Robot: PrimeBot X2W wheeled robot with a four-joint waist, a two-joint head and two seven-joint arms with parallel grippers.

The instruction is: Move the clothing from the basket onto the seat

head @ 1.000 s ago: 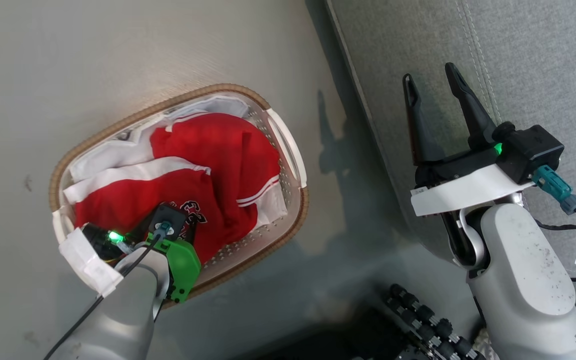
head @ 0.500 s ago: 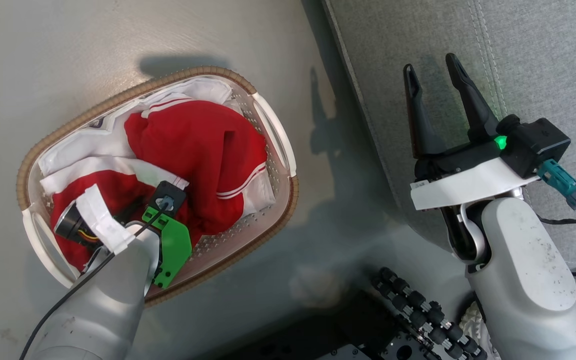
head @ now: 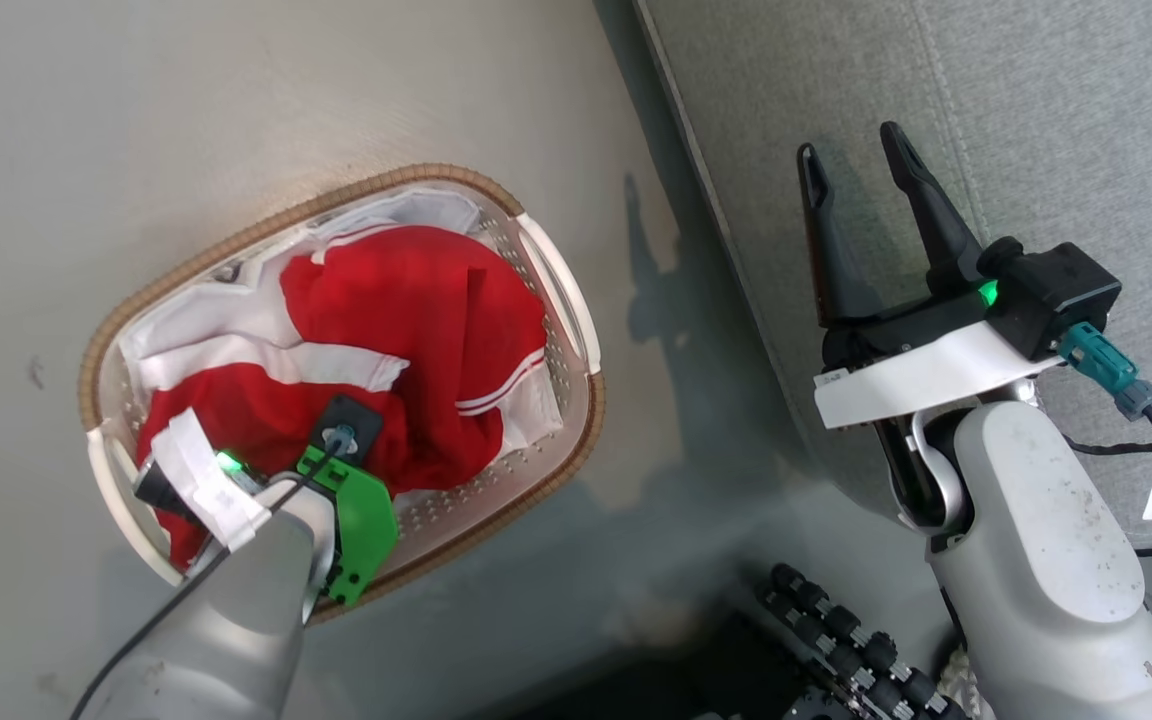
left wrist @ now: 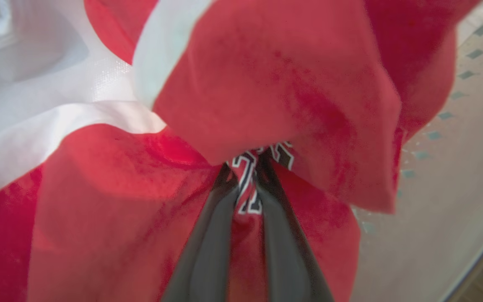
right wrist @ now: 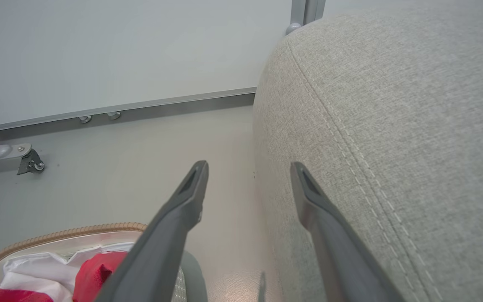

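Basket (head: 236, 243): oval, white perforated plastic with a brown woven-look rim and pale side handles. Standing on the grey floor (head: 236, 90), left of the seat and apart from its edge.

Clothing (head: 416, 300): two red garments with white trim and stripes, all inside the basket. One mounded against the right-hand end, the other spread across the middle toward the near left end.

Lining (head: 206, 310): glossy white sheet, showing under the red cloth along the basket's far left rim.

Left gripper (left wrist: 245, 180): lowered into the basket's near left end. Fingers closed tight on a bunched fold of the clothing, pinching the dark, white-edged printed lettering between them.

Right gripper (head: 850, 140): raised over the seat's left edge, fingers spread wide apart, nothing between them, touching nothing.

Seat (head: 1036, 120): large grey fabric cushion with a rounded edge and stitched seam, bare of any red cloth where visible.
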